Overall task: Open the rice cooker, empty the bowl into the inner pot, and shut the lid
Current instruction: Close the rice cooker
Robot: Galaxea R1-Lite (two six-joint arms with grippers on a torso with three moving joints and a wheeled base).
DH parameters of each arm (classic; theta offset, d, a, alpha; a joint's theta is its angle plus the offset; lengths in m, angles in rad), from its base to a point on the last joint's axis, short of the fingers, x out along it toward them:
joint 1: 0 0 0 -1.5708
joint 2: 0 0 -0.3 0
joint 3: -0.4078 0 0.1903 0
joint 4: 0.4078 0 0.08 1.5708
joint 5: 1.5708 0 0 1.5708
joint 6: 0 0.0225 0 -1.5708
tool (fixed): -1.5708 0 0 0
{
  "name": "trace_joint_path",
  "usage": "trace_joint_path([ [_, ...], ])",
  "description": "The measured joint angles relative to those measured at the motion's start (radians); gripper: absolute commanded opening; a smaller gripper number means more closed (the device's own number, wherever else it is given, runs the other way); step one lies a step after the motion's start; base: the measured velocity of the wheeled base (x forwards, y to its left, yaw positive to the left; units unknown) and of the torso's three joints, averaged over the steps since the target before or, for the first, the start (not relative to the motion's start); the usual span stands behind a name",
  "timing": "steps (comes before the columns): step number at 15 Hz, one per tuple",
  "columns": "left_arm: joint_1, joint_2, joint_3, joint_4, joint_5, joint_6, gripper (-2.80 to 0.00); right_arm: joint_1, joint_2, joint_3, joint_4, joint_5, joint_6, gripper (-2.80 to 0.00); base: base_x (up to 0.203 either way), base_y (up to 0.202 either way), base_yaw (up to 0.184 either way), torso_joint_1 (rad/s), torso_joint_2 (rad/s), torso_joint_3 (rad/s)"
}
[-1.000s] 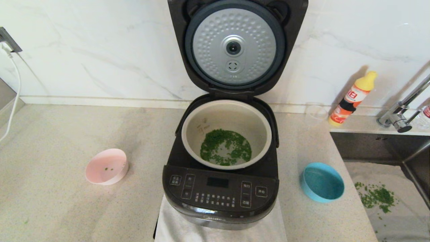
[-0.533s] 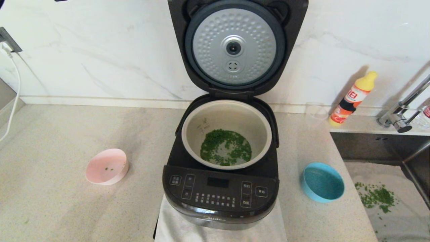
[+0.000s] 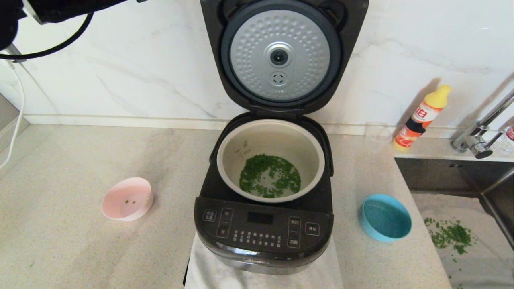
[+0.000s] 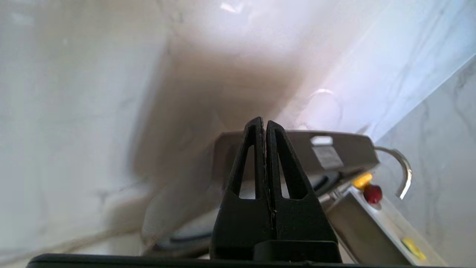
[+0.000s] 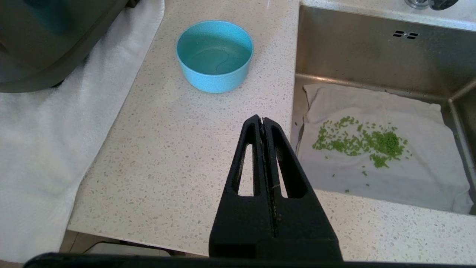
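Note:
The rice cooker (image 3: 263, 228) stands mid-counter with its lid (image 3: 281, 56) swung upright, dimpled silver underside facing me. Green bits lie in the bottom of the inner pot (image 3: 273, 138). A pink bowl (image 3: 127, 199) left of the cooker holds only a few green specks. A blue bowl (image 3: 385, 218) on its right is empty. My left arm (image 3: 52, 10) is high at the far left; its gripper (image 4: 264, 123) is shut on nothing and points toward the raised lid (image 4: 293, 145). My right gripper (image 5: 262, 119) is shut and empty above the counter, nearer me than the blue bowl (image 5: 215, 56).
A white cloth (image 3: 209, 269) lies under the cooker. The sink (image 3: 441, 176) on the right holds a cloth with spilled green bits (image 3: 449, 235). A yellow-capped bottle (image 3: 421, 118) and a faucet (image 3: 478, 136) stand behind it. A white cable (image 3: 16, 120) hangs at the far left.
My left arm has come into the head view at the top left corner. The cooker, the pot and both bowls have not moved.

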Motion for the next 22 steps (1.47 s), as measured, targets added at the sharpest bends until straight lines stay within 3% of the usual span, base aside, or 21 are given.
trace_joint_path([
  [5,-0.01,0.059,-0.005,-0.061,-0.001,0.001,-2.8,0.0,0.0,0.0,0.0,0.0,0.0,-2.8,0.0,0.0,0.0,0.0,0.0,0.0],
  [16,-0.011,0.088,-0.006,-0.038,-0.018,-0.002,-2.8,0.0,0.0,0.0,0.0,0.0,0.001,-2.8,0.0,0.0,0.0,0.0,0.0,0.0],
  [22,-0.008,0.032,-0.002,0.148,-0.147,0.0,-2.8,0.0,0.0,0.0,0.0,0.0,0.0,-2.8,0.0,0.0,0.0,0.0,0.0,0.0],
])
